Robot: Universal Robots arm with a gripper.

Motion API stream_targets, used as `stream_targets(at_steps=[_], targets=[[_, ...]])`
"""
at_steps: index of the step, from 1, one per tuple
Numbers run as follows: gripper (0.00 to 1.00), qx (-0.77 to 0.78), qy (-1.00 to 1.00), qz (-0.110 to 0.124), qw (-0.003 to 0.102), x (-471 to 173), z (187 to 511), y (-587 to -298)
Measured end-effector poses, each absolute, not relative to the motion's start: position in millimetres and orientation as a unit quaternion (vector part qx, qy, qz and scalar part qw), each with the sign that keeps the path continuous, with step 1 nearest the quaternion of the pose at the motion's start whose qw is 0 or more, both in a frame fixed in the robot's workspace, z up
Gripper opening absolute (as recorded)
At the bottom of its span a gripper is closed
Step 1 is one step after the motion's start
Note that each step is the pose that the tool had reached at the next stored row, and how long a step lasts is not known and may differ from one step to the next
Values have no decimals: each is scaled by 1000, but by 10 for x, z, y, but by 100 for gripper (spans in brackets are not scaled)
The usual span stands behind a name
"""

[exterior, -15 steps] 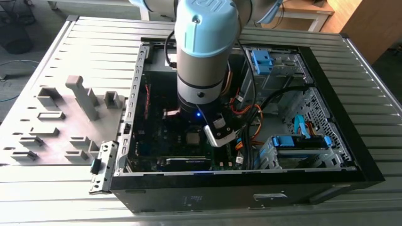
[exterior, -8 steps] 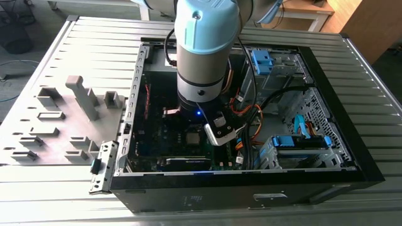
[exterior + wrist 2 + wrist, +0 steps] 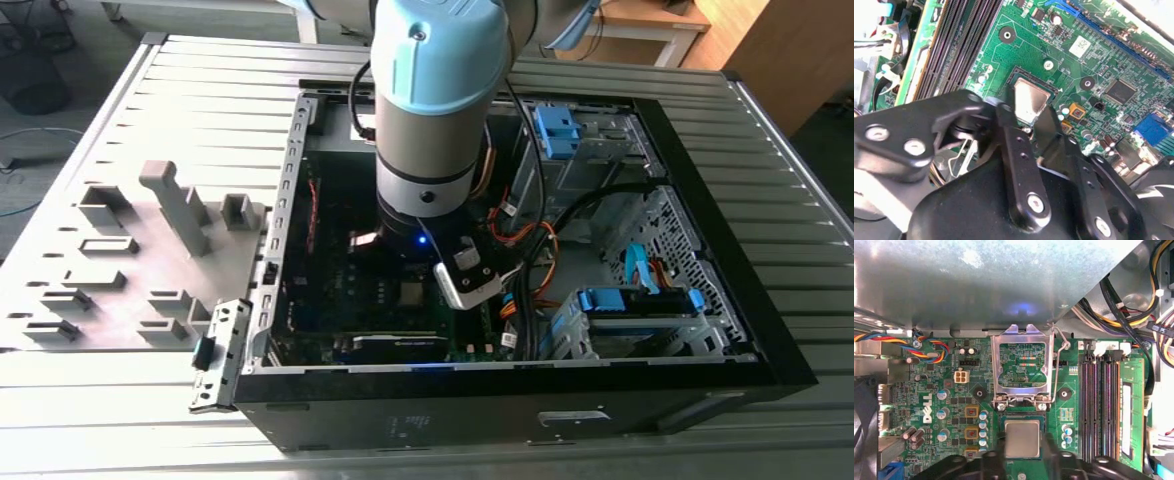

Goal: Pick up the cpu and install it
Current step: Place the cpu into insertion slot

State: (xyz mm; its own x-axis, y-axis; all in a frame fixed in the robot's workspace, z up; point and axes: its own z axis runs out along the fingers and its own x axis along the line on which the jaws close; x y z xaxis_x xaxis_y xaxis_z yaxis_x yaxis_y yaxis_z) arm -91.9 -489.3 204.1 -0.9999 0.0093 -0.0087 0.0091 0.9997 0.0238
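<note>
The cpu [image 3: 1030, 99], a small silver-grey square, lies level within the black frame of the socket on the green motherboard [image 3: 1089, 60]. My gripper [image 3: 1026, 119] straddles it. One black fingertip [image 3: 1004, 111] is beside one of its edges and the other fingertip is beside the opposite edge, not yet gripping it. In the first wrist view the cpu [image 3: 1021, 438] sits just below the raised load plate, with my gripper [image 3: 1022, 454] still open around it. In the exterior view the arm [image 3: 427, 120] reaches straight down into the open computer case [image 3: 747, 330].
The socket's metal load plate [image 3: 1021, 365] stands open, with its wire lever [image 3: 1056, 365] beside it. Memory slots [image 3: 1104, 410] run alongside the socket. Cable bundles [image 3: 1134, 315] hang near. A grey fixture plate [image 3: 134, 260] lies at the exterior view's left.
</note>
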Motion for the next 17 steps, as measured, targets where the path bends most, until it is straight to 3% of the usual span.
stream_targets(at_steps=[5, 6, 8, 17], targets=[[22, 5, 1000, 12, 4, -919, 2043, -4893], [22, 5, 1000, 12, 4, -919, 2043, -4893], [11, 5, 1000, 12, 4, -919, 2044, -4893], [11, 28, 1000, 10, 5, -919, 2036, -4893]])
